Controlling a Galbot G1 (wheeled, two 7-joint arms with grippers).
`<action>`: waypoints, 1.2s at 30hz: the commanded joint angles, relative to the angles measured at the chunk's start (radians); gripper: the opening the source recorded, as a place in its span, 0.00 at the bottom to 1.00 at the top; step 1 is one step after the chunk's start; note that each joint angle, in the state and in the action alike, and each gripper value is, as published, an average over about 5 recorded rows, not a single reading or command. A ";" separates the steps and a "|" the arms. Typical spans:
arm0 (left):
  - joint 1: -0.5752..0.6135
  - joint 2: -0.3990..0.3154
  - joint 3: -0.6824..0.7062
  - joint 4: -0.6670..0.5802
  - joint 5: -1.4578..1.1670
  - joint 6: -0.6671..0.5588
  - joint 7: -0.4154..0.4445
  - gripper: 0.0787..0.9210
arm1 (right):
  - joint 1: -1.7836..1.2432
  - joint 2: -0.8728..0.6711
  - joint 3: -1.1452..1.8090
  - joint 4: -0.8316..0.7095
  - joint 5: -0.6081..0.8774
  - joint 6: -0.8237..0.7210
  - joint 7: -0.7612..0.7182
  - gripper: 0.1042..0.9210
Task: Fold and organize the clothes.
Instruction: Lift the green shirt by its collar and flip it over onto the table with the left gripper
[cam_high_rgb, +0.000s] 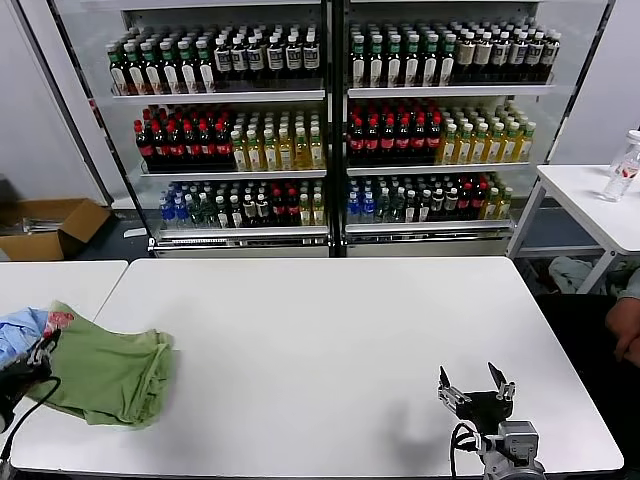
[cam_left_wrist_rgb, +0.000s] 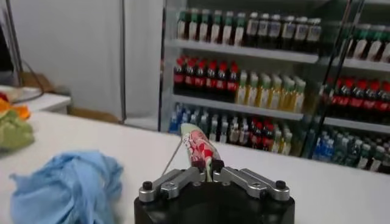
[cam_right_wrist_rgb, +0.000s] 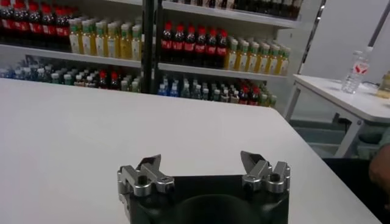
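Green shirt (cam_high_rgb: 105, 372) is pinched thinly in my left claw (cam_left_wrist_rgb: 211, 172), so it may slip; right claw (cam_high_rgb: 476, 388) gapes idle over the desk (cam_high_rgb: 320, 340).

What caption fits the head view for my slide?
Left gripper pinches the bunched green shirt at the white table's left edge; right gripper waits open.

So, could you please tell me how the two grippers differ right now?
The left gripper is shut on the green shirt, pinching its printed edge, while the right gripper is open and holds nothing. The left sits at the white table's left end; the right hovers near its right end.
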 joint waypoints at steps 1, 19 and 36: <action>-0.093 -0.200 0.837 -0.166 0.201 0.019 -0.141 0.04 | -0.002 0.011 -0.010 -0.001 -0.011 -0.001 0.001 0.88; -0.275 -0.434 1.063 0.060 0.304 -0.072 -0.180 0.04 | -0.002 0.016 -0.014 0.014 -0.031 -0.010 0.004 0.88; -0.379 -0.375 0.937 0.061 0.352 -0.190 -0.101 0.32 | 0.187 -0.026 -0.058 -0.068 0.065 -0.051 -0.022 0.88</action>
